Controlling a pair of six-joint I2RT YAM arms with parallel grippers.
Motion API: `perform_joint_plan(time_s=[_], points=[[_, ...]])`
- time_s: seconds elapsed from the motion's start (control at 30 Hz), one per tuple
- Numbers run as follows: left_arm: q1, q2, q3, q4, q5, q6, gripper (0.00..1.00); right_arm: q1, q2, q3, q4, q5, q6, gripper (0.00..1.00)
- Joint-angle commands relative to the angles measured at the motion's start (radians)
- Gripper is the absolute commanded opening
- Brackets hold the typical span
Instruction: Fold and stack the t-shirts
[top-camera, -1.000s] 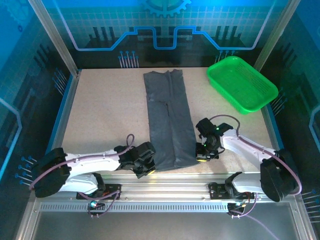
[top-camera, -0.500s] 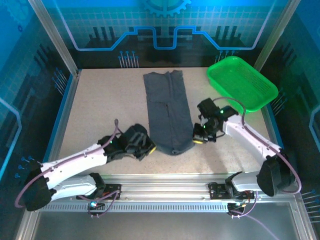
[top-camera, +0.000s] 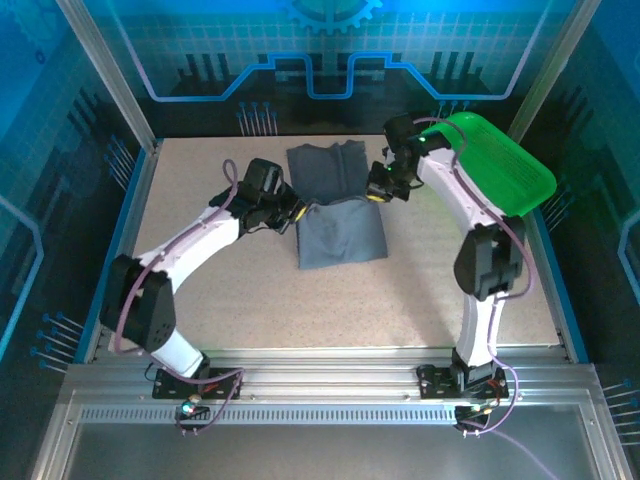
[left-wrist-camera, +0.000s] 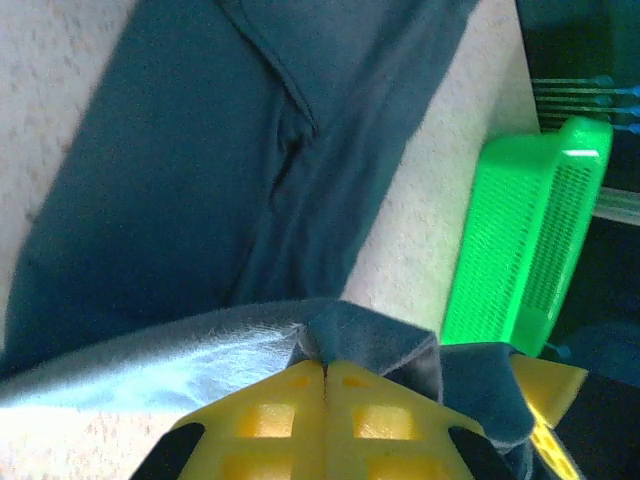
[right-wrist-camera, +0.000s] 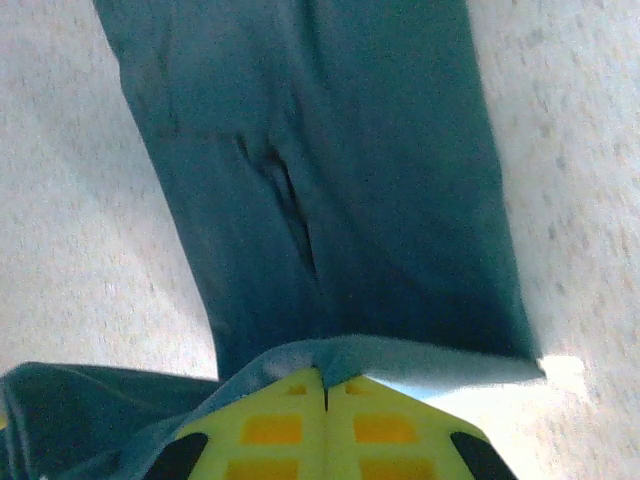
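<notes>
The grey t-shirt lies in the middle of the counter, half folded. The left pincer and right pincer each pinch its edge tight. Best to lay both corners down level, then let go.

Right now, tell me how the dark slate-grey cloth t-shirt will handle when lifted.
Probably floppy: the dark slate-grey cloth t-shirt doubles over itself between the left gripper and right gripper. Likely light: two small edge pinches seem to carry it. Its creases suggest it would bunch if pushed.
</notes>
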Motion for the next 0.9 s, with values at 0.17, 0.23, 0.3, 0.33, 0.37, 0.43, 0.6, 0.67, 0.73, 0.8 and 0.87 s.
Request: perform_joint_plan(time_s=[0.17,0.23,0.3,0.33,0.37,0.43,0.6,0.67,0.73,0.8,0.87], points=[[0.096,0.295,0.184,0.11,0.107,0.129,0.45,-0.061,0.321,0.337,-0.096,-0.022,-0.05,0.49],[0.096,0.276,0.182,0.104,0.079,0.164,0.51,-0.069,0.324,0.352,-0.1,-0.023,-0.07,0.55],[0.088,0.217,0.142,0.047,0.046,0.173,0.51,-0.068,0.271,0.316,-0.105,0.006,-0.099,0.58],[0.079,0.179,0.101,0.035,0.032,0.164,0.5,-0.068,0.239,0.273,-0.095,0.015,-0.108,0.59],[0.061,0.128,0.042,0.03,0.023,0.146,0.49,-0.068,0.188,0.196,-0.072,0.016,-0.113,0.59],[0.015,0.042,-0.076,0.035,0.015,0.096,0.47,-0.067,0.08,0.003,-0.004,0.013,-0.106,0.58],[-0.102,-0.095,-0.349,0.101,-0.001,-0.146,0.44,-0.064,-0.148,-0.472,0.199,-0.06,-0.044,0.56],[-0.126,-0.095,-0.4,0.139,-0.018,-0.219,0.47,-0.062,-0.178,-0.562,0.241,-0.088,-0.031,0.56],[-0.128,-0.081,-0.43,0.184,-0.028,-0.272,0.5,-0.066,-0.181,-0.613,0.272,-0.11,-0.019,0.56],[-0.126,-0.057,-0.447,0.248,-0.037,-0.318,0.51,-0.071,-0.157,-0.636,0.294,-0.13,-0.009,0.57],[-0.124,-0.015,-0.426,0.259,-0.035,-0.32,0.5,-0.071,-0.121,-0.629,0.288,-0.125,-0.011,0.57]])
